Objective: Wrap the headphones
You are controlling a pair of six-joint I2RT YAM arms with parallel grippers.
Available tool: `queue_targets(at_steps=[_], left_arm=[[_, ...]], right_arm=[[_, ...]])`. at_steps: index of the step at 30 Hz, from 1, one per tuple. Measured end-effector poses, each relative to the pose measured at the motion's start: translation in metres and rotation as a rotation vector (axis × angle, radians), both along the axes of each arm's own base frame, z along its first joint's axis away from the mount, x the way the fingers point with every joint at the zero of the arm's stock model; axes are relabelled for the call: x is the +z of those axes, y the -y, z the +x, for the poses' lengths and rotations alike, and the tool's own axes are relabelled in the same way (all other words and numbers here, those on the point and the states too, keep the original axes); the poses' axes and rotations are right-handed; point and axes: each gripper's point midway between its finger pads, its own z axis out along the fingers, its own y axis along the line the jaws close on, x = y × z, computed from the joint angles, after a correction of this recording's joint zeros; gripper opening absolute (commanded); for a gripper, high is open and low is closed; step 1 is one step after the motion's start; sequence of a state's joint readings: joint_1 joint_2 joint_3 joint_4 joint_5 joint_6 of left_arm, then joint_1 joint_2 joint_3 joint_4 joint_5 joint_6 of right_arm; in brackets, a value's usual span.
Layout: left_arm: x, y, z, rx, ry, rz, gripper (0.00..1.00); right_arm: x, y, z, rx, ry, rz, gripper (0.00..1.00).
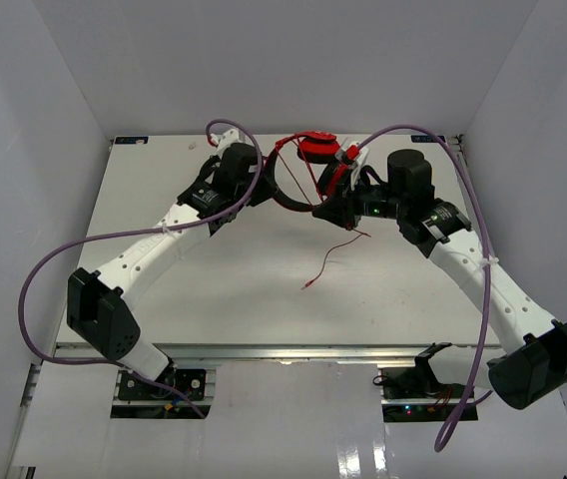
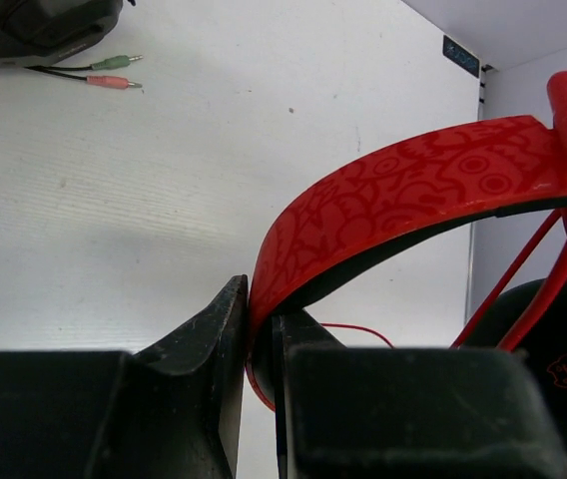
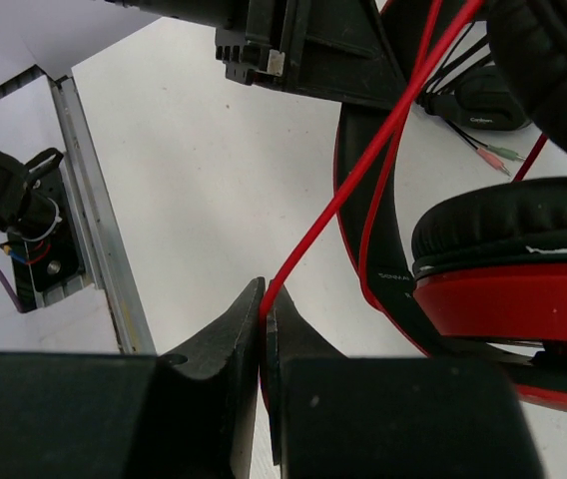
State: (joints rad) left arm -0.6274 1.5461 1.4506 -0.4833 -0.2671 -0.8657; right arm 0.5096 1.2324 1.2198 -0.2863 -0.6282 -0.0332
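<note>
The red headphones (image 1: 315, 150) are held up over the far middle of the table, between both grippers. My left gripper (image 1: 264, 188) is shut on the red patterned headband (image 2: 413, 190), which is pinched between its fingers (image 2: 226, 329). My right gripper (image 1: 329, 207) is shut on the thin red cable (image 3: 363, 160), which runs taut from its fingertips up past the black-padded earcup (image 3: 508, 230). The free end of the cable (image 1: 329, 261) hangs down to the table, with the plug (image 1: 306, 286) lying on it.
All-black headphones (image 2: 44, 25) with green and pink plugs (image 2: 114, 72) lie on the table at the far left, also seen in the right wrist view (image 3: 478, 95). The metal rail (image 3: 94, 220) marks the table's near edge. White walls enclose the table (image 1: 214, 289).
</note>
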Motion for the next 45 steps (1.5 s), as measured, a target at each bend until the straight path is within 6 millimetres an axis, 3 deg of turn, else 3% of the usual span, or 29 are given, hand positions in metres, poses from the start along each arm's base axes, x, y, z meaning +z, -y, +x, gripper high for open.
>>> queue_targets(at_steps=[8,16,24,27,29,32,33,37,45], left_arm=[[0.013,0.006,0.003,0.034,0.013,-0.121,0.0],[0.022,0.004,0.004,0.04,0.023,-0.138,0.0],[0.052,-0.003,-0.005,0.035,0.064,-0.143,0.0],[0.06,-0.011,-0.011,0.041,0.076,-0.127,0.0],[0.063,-0.017,-0.014,0.046,0.083,-0.107,0.0],[0.067,-0.023,-0.015,0.052,0.094,-0.072,0.0],[0.068,-0.025,-0.015,0.053,0.097,-0.059,0.0],[0.07,-0.031,-0.016,0.055,0.103,-0.014,0.0],[0.075,-0.035,-0.018,0.046,0.107,0.016,0.0]], right_arm=[[-0.006,0.001,-0.005,0.023,-0.035,0.022,0.18],[-0.023,0.003,-0.018,0.062,-0.079,0.038,0.09],[-0.04,0.001,-0.021,0.083,-0.088,0.046,0.1],[-0.047,0.002,-0.02,0.085,-0.081,0.041,0.35],[-0.05,0.004,-0.019,0.097,-0.055,0.035,0.62],[-0.055,0.006,-0.022,0.157,0.009,0.024,0.93],[-0.058,0.006,-0.025,0.184,0.028,0.022,0.98],[-0.076,0.007,-0.035,0.268,0.081,0.018,0.9],[-0.136,-0.007,-0.067,0.417,0.185,-0.002,0.9]])
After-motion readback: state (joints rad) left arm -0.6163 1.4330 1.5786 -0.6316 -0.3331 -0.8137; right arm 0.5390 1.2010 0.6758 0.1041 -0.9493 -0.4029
